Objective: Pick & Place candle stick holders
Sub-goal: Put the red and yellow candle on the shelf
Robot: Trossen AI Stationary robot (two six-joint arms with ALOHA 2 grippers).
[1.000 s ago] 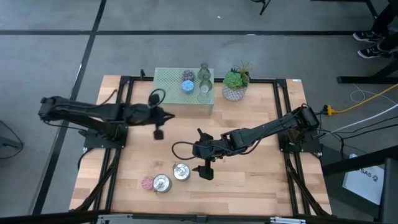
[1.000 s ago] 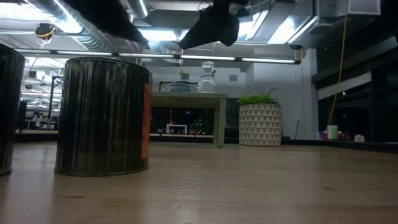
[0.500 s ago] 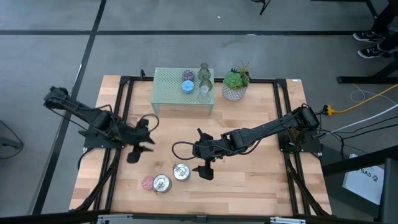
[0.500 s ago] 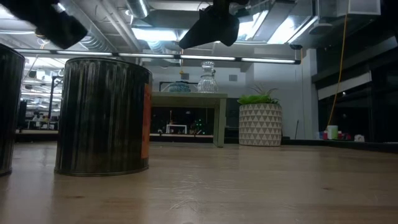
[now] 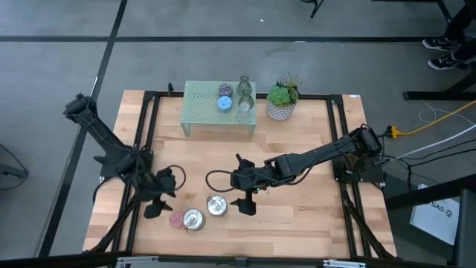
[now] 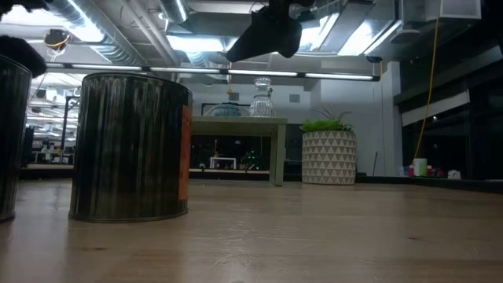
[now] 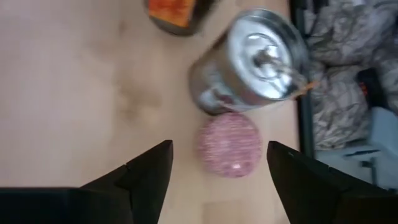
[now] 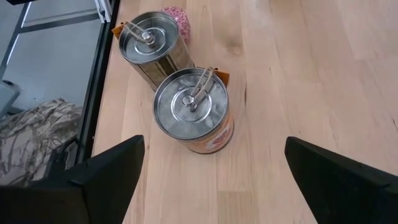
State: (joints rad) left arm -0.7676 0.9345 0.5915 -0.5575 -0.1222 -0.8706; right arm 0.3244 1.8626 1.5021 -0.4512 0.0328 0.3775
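Left wrist: L tool (image 7: 217, 163) open, empty.

Pink holder (image 8: 177, 17) — beside tin (image 8: 151, 46)

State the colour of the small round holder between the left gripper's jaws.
Pink, speckled: the small round holder shows best in the left wrist view.

overhead: even, bright | low view: dim, backlit | left wrist: blurred
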